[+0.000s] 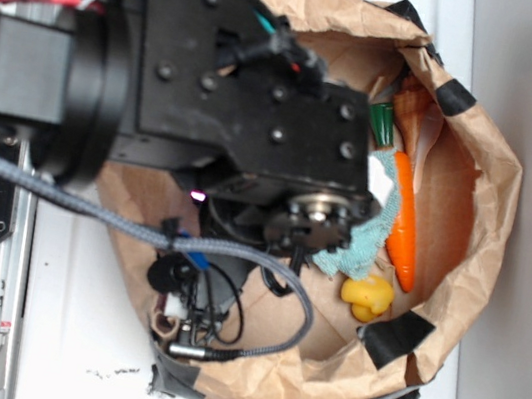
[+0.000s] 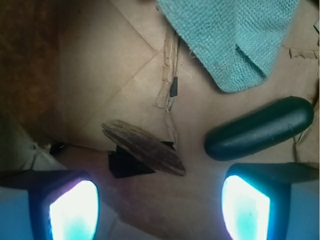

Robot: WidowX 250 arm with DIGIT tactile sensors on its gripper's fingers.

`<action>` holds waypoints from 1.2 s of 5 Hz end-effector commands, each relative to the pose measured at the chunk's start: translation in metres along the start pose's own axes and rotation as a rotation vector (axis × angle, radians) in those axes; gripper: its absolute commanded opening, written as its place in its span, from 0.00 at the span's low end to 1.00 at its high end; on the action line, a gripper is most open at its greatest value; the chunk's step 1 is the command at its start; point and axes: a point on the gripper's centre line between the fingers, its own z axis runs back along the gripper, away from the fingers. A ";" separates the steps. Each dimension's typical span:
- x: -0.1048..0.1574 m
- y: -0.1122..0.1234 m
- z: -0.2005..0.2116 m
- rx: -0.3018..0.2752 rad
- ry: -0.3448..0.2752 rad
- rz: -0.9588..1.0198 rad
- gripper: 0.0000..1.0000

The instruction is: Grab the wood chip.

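Partly hidden: tape (image 2: 125,162) (under wood chip (image 2: 143,146))

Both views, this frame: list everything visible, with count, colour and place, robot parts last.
wood chip: one, dark brown, bag floor, between the fingers
capsule: one, dark green, right of chip
cloth: one, teal, above capsule
tape patch: one, black, under chip
paper bag: one, brown, on white table
carrot: one, orange, inside bag
duck: one, yellow, below carrot
hand: one, black, open, glowing cyan fingers, above chip
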 end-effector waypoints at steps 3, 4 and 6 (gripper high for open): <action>-0.001 -0.001 -0.031 0.018 0.012 0.017 1.00; -0.001 0.017 -0.020 -0.017 -0.004 0.090 1.00; 0.014 0.017 -0.025 -0.029 0.026 0.100 1.00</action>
